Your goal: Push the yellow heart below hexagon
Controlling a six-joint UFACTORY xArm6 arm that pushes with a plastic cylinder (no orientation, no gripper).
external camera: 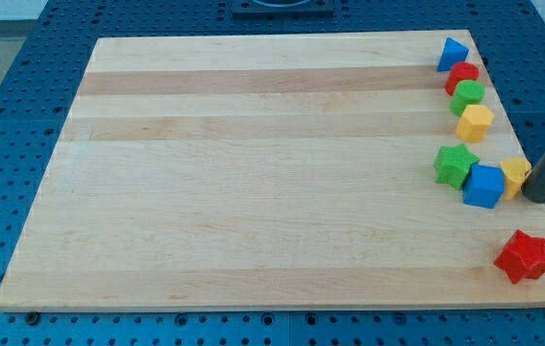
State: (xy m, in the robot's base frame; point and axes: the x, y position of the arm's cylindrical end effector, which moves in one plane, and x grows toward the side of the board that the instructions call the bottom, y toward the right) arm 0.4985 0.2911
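The yellow heart (pixel 514 176) lies near the board's right edge, wedged against the right side of a blue cube (pixel 484 186) and partly hidden by my rod. The yellow hexagon (pixel 475 122) sits above and to its left. My tip (pixel 537 198) is at the heart's right side, touching or almost touching it. The dark rod rises from there toward the view's right edge.
A green star (pixel 456 164) touches the blue cube's upper left. Above the hexagon stand a green block (pixel 466 96), a red block (pixel 462 75) and a blue triangle (pixel 453 53) in a column. A red star (pixel 523 256) lies at the lower right. The board's right edge (pixel 532 144) is close.
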